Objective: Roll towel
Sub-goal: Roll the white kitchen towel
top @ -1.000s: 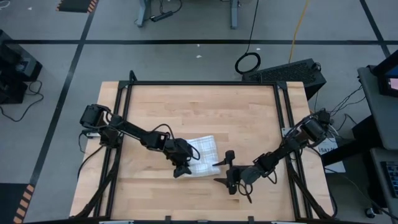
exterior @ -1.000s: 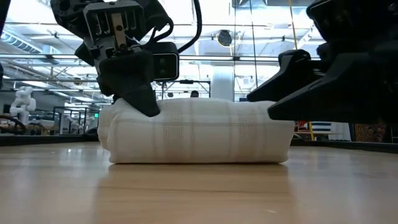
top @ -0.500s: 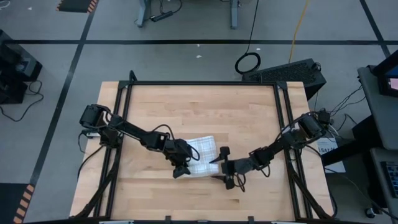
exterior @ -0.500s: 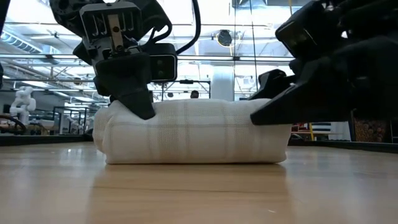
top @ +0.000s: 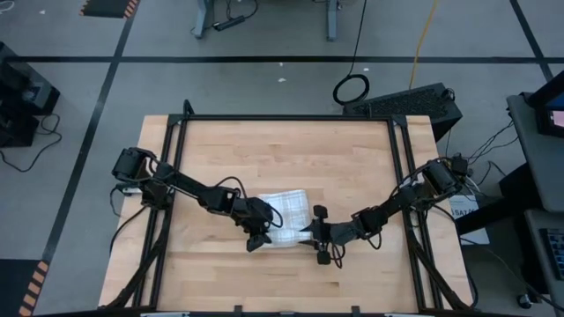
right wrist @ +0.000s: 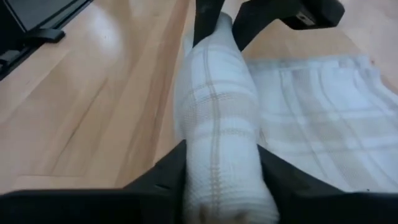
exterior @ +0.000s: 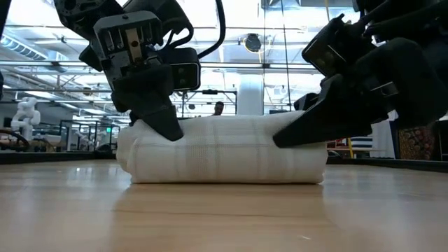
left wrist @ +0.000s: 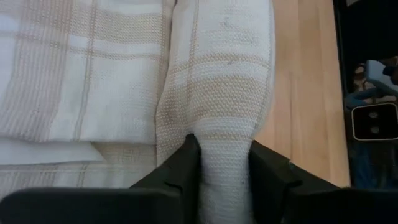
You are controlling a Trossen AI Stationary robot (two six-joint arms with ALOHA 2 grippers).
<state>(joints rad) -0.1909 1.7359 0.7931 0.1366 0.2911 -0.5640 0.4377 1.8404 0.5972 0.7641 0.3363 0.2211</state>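
Two grippers, left point(top: 256, 239) and right point(top: 315, 238), clamp fingers on the towel point(top: 285, 216) roll's opposite ends, table point(top: 352, 158) around bare.

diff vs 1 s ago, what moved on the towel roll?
The right end effector came in from open air beside the roll and closed over the right end of the towel; both fingers now flank it. The roll shifted slightly. The left end effector stays clamped on the left end, arm in the same place. The unrolled part still lies flat on the table.
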